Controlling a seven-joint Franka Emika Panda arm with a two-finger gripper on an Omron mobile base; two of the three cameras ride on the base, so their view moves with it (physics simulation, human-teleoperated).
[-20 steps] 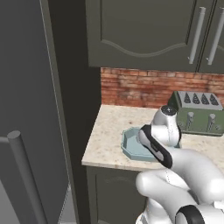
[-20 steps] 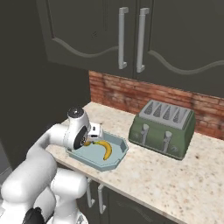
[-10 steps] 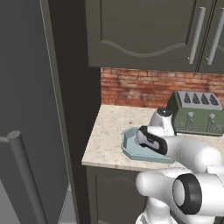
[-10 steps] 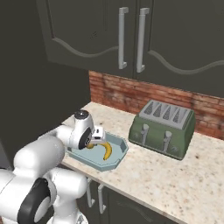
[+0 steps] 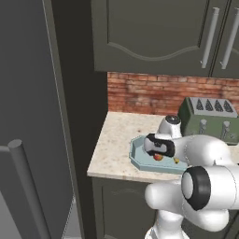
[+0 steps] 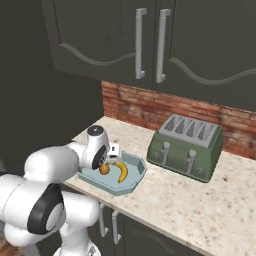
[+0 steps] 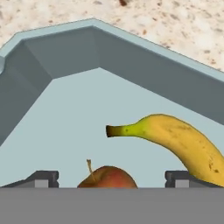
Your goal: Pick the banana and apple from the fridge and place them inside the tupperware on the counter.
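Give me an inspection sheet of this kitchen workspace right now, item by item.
Surface: counter, beige speckled stone.
Job's things: banana and apple both lie inside the tupperware; fridge at left.
Clutter: green toaster beside the tupperware.
Grippers: gripper open, fingers either side of the apple.
Cables: nothing seen.
Surroundings: brick wall, dark cabinets above.

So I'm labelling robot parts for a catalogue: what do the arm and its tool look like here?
The arm is glossy white, built of rounded, bulbous segments with dark grey rings at the joints. Its wrist ends in a white cap with a grey disc. The tool has two small, dark grey, blocky finger tips. No cables or markings show.
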